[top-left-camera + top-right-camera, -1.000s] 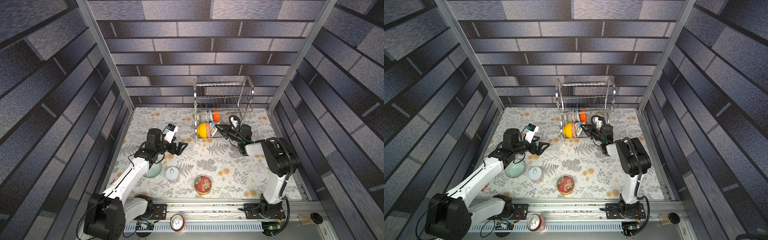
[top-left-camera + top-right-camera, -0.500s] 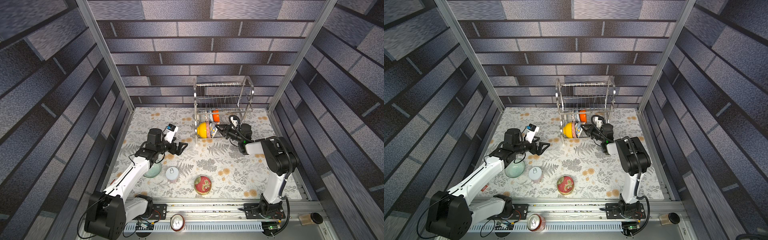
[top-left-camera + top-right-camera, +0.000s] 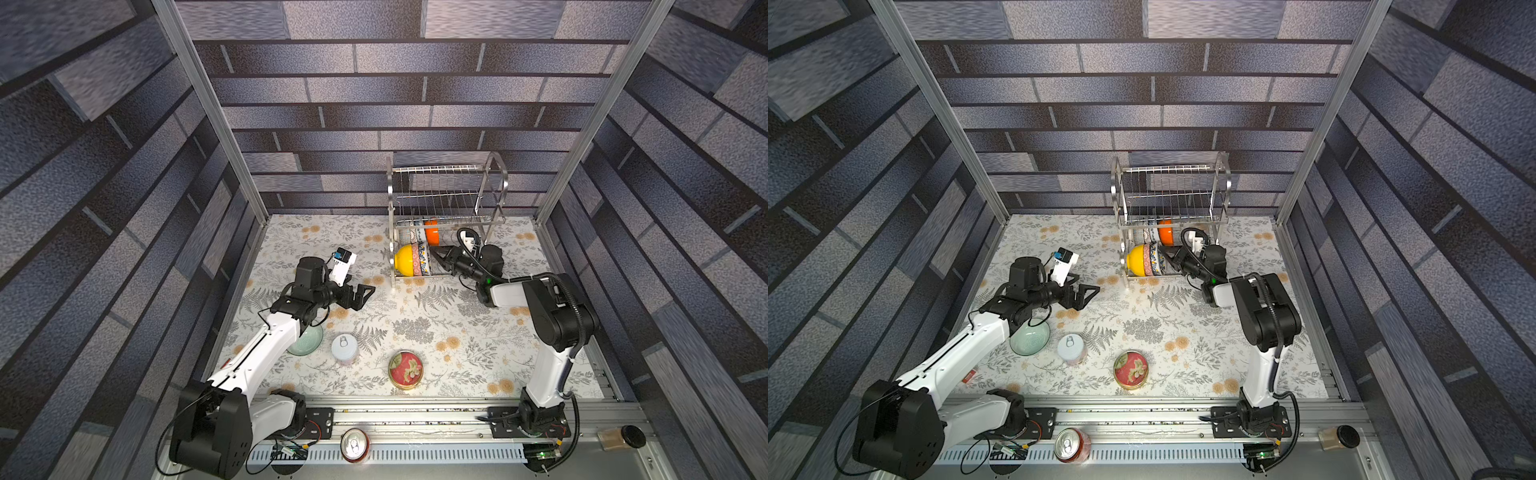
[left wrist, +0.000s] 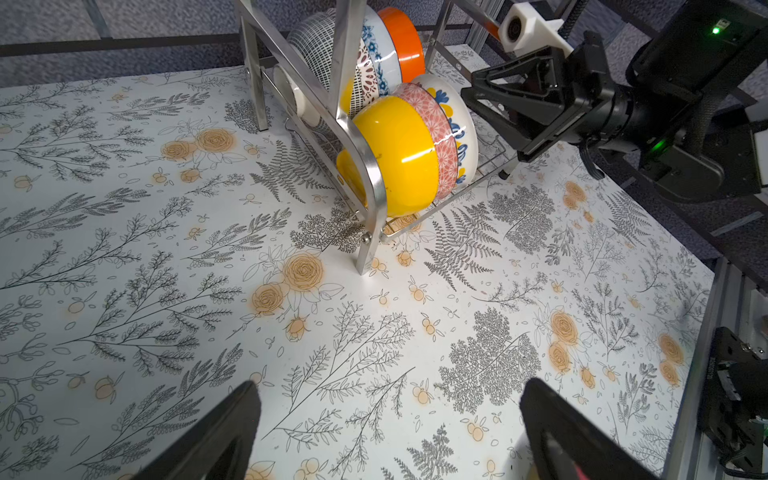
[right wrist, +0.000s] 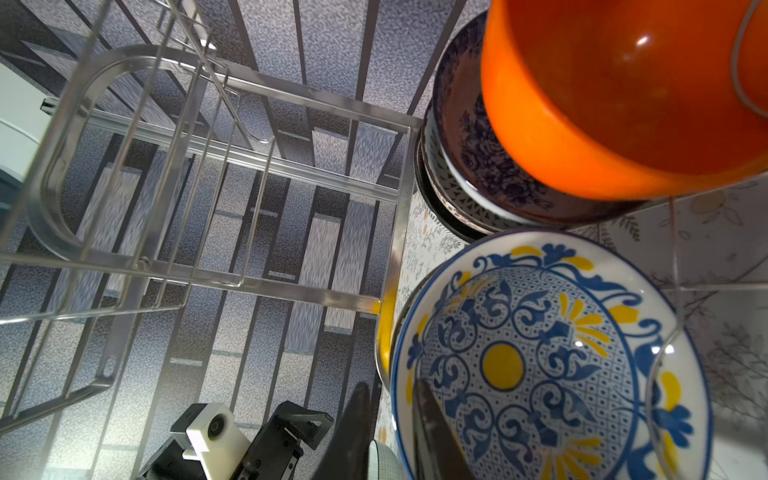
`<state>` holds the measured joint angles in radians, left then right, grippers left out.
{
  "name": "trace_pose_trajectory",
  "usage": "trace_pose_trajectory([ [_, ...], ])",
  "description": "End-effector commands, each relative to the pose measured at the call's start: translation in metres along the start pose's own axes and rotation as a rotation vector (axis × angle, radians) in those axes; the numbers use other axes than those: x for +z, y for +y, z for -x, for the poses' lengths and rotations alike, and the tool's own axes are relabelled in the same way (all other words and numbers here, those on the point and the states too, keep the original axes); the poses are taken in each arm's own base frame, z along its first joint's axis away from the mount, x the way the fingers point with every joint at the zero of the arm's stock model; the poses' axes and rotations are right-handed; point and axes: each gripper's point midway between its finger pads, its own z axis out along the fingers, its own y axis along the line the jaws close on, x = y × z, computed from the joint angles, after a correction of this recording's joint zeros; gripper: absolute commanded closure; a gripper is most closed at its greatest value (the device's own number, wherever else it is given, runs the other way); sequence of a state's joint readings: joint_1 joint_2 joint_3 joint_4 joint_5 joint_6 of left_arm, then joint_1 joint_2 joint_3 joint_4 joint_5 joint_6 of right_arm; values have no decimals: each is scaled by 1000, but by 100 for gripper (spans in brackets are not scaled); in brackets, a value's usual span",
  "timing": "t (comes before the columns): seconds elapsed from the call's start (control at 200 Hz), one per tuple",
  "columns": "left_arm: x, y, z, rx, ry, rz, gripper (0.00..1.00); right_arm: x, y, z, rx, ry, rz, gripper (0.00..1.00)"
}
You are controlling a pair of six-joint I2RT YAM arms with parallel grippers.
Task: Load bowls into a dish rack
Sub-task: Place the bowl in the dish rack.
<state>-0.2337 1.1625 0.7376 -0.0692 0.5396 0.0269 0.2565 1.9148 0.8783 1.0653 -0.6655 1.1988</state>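
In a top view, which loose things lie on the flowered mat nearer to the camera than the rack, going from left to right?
pale green bowl → white pull-tab can → red round tin

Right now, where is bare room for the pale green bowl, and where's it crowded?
Free: the upper shelf of the dish rack, between its arched frames. Crowded: lower shelf, packed from yellow bowl to orange bowl, with the right gripper beside them.
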Motion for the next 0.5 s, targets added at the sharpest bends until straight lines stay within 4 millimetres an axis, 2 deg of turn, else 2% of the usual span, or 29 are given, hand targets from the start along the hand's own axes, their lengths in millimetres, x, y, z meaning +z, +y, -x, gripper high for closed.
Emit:
trace_pose_trajectory([
  [0.0,-1,9,2,10,11,41,0,-3,19,5,-60,2,30,77],
  [0.406,3,35,-5,-65,55,181,0,-21,13,-12,-107,18,-40,72],
  [0.496,2,42,-15,-104,107,225,0,-30,8,-19,-136,25,-86,72],
])
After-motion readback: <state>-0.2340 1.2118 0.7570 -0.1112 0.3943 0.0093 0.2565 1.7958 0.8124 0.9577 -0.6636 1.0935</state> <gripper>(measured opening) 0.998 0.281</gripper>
